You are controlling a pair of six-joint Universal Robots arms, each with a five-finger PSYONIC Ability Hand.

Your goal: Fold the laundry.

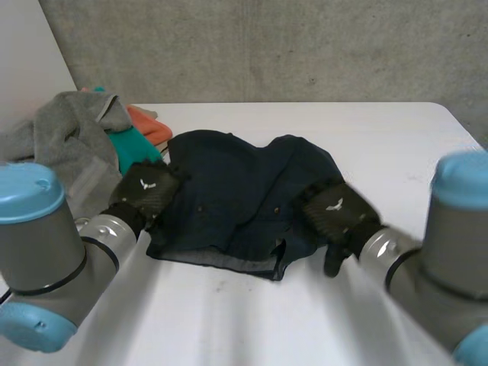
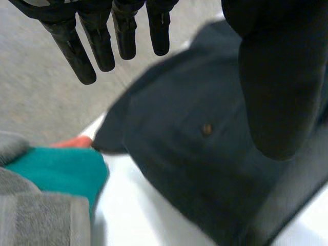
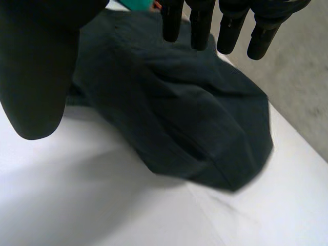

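A dark navy garment (image 1: 244, 202) lies folded in a rumpled heap at the middle of the white table (image 1: 381, 137). My left hand (image 1: 145, 191) hovers at the garment's left edge, open, fingers (image 2: 97, 43) straight and thumb apart, holding nothing. Beneath this palm the dark cloth (image 2: 205, 154) shows a small button. My right hand (image 1: 335, 210) hovers over the garment's right side, also open, its fingers (image 3: 205, 25) straight above the cloth (image 3: 174, 107) and its thumb spread wide.
A pile of other laundry sits at the table's back left: a grey towel (image 1: 69, 141), a teal cloth (image 1: 131, 145) and an orange cloth (image 1: 149, 123). The teal cloth (image 2: 56, 171) and grey towel (image 2: 36, 215) lie just beside my left hand.
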